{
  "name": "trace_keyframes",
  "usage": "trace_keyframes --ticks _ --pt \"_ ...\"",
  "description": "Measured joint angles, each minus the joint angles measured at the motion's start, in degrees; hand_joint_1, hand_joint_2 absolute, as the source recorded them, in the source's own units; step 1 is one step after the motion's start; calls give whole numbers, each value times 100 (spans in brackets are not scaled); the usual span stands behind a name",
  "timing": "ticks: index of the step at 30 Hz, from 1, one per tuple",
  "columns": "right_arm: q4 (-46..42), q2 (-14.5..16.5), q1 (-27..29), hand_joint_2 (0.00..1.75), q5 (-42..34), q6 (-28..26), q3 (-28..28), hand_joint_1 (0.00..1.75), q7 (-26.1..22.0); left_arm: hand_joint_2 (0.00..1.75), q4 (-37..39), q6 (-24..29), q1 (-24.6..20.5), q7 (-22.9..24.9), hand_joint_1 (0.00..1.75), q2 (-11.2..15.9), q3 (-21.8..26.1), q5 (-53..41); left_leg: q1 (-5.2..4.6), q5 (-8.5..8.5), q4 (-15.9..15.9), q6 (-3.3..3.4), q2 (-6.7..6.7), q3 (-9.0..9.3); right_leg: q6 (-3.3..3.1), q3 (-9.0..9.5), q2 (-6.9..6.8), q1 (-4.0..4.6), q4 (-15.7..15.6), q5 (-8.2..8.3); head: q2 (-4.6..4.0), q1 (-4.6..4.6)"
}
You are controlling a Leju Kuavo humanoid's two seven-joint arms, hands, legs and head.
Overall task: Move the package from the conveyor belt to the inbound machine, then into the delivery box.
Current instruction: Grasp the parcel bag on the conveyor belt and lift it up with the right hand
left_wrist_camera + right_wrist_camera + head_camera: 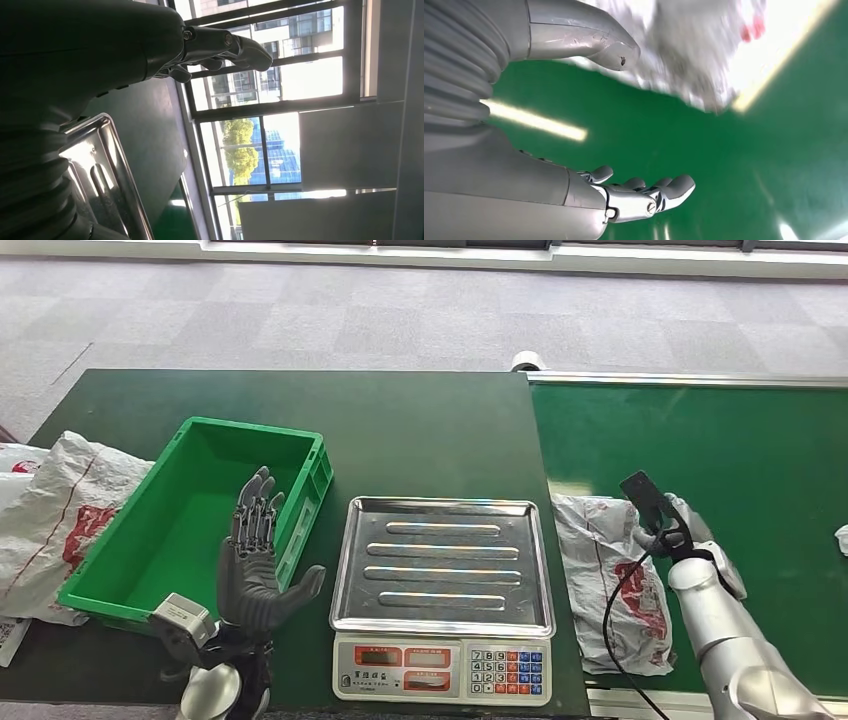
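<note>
Package: white plastic mailer bag (610, 580) with red print, lying crumpled and flat on the belt at lower right of the head view, just beside the scale's right edge.
Belt: bright green conveyor (720, 460) filling the right half of the frame; the bag lies at its near left edge.
Table: dark green top (400, 430) at left and centre, carrying bin and scale.
Bin: green crate (110, 592) at lower left, apparently the delivery box, with other white bags lying beside it at the frame's left edge.
Scale: steel tray (443, 565) over a keypad, lower centre, likely the inbound machine.
Handling: looks light, soft and floppy, with a slick film; probably sags and slips if pinched at an edge. Best to close on the bunched middle, thumb over, fingers under.
Right hand: (672, 527) over the bag's right side, thumb and fingers apart, nothing held.
Left hand: (255, 570) raised beside the bin, fingers spread, holding nothing.
</note>
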Motion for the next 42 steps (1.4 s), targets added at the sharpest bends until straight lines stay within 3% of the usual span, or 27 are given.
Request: trace_keyframes --ticks 6,12,29,36,37,40,41,42 --pt "555 454 6 175 278 564 323 0 130 175 142 32 -153 3 0 -4 -54 39 1 4 0 -5 -1 -1 -2 -8 -1 0 6 1 0 -1" --pt "826 614 -115 175 578 1475 643 0 135 175 265 32 -357 37 0 -42 -83 64 0 4 1 -7 4 3 -2 -5 11 -1 4 1 0 -1" --pt "991 678 -241 175 731 1515 1087 0 187 175 445 45 -458 39 0 -82 -96 76 1 5 1 -7 9 12 -6 0 18 2 4 5 0 0" --pt "939 694 -161 175 791 1467 1388 0 -368 175 331 128 -336 82 0 -88 -96 1 3 -6 1 -22 66 22 -17 -8 63 11 5 12 0 0" --pt "917 688 -130 175 738 1507 1440 13 -485 175 317 123 -327 92 0 -88 -96 -10 4 -8 1 -24 74 24 -19 -10 70 13 5 14 0 0" --pt "861 666 -48 175 629 1530 1571 144 -676 175 293 120 -318 98 0 -87 -94 -17 14 -12 0 -28 89 30 -24 -11 83 18 5 16 0 0" --pt "847 661 -25 175 597 1518 1601 175 -704 175 277 121 -308 98 0 -87 -92 -17 18 -13 0 -30 90 33 -26 -11 84 19 5 15 0 -1" --pt "831 654 5 175 530 1521 1621 175 -759 175 256 123 -290 98 0 -86 -91 -17 23 -14 -1 -32 90 35 -29 -10 84 21 5 15 0 -1"
